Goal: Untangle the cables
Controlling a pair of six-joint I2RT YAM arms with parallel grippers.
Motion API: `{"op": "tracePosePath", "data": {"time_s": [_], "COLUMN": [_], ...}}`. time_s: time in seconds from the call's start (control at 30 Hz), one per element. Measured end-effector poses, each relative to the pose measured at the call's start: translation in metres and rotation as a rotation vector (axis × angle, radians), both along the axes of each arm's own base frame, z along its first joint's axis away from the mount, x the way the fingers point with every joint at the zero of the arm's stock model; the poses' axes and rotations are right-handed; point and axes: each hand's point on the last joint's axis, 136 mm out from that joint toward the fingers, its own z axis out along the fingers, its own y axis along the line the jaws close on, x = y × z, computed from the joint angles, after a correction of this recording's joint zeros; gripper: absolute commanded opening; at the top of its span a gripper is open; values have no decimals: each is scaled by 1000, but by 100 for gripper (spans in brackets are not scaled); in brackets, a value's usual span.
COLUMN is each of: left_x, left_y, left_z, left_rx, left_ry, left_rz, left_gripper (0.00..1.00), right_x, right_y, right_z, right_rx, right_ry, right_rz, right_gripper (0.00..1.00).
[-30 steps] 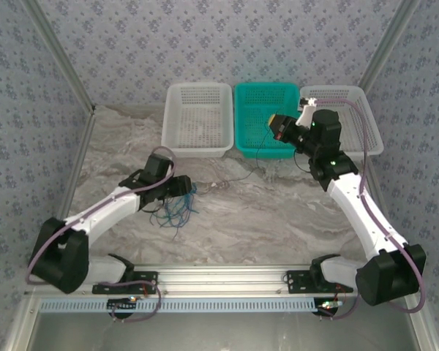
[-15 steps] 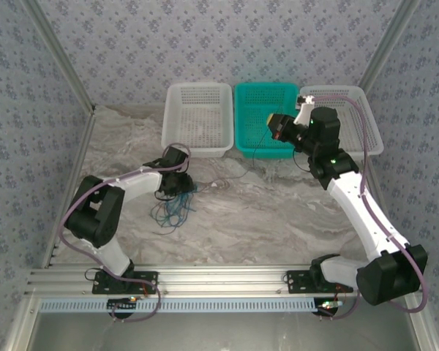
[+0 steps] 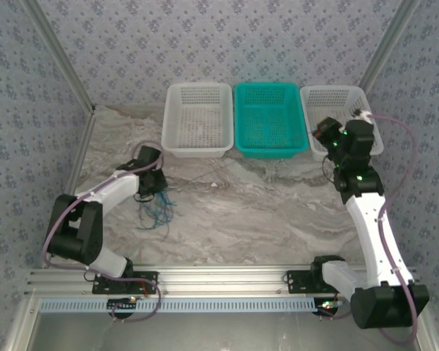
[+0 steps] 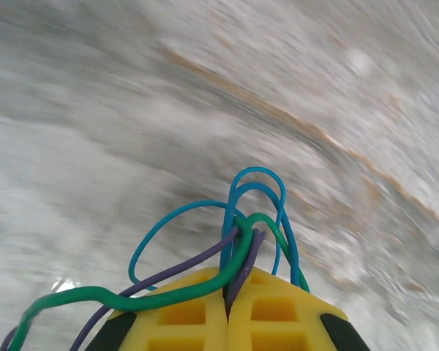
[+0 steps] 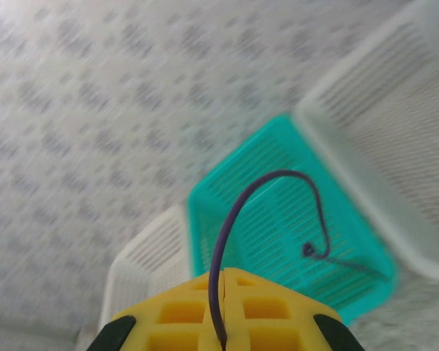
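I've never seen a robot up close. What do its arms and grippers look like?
The left arm and right arm have white links and black joints, with a mauve cable running along each. The left gripper and right gripper have yellow, waffle-patterned fingers.

The left gripper (image 3: 152,186) sits low on the marble-patterned table (image 3: 263,212), at the head of a tangle of blue and green cables (image 3: 154,212). The right gripper (image 3: 323,133) hovers beside the right white basket (image 3: 335,88), a thin dark cable (image 3: 325,167) looping beneath, near the teal basket (image 3: 269,85).
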Motion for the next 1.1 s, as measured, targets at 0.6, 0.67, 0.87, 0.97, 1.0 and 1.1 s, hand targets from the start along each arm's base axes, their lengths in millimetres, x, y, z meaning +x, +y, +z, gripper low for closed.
{"op": "tracePosePath", "data": {"time_s": [0.6,0.67,0.87,0.97,1.0,1.1], "left_x": [-13,-18,-31,-20,-15,3], "left_y": [117,127,158,138,128,82], "left_z": [3,-1,-10,-5,-1,15], "left_rx": [8,2,14,-31,-41,-85], "left_ry": [28,41,48,-11,-30,-109], "left_rz": [355,391,477,398,359,188], "left_gripper": [0,0,0,0,0,0], "right_x": [-98,-106,-118,-91,-82,-53], "right_y": [-121,-129,-147,-120,-108,-57], "right_z": [-22,-22,-4,6,6,0], "right_rx": [214,237,249,237,221,133], "right_ry": [30,21,-69,-98,-93,-46], "right_rz": [-559,-603,-685,-528,-475,-266], "right_gripper": [0,0,0,0,0,0]}}
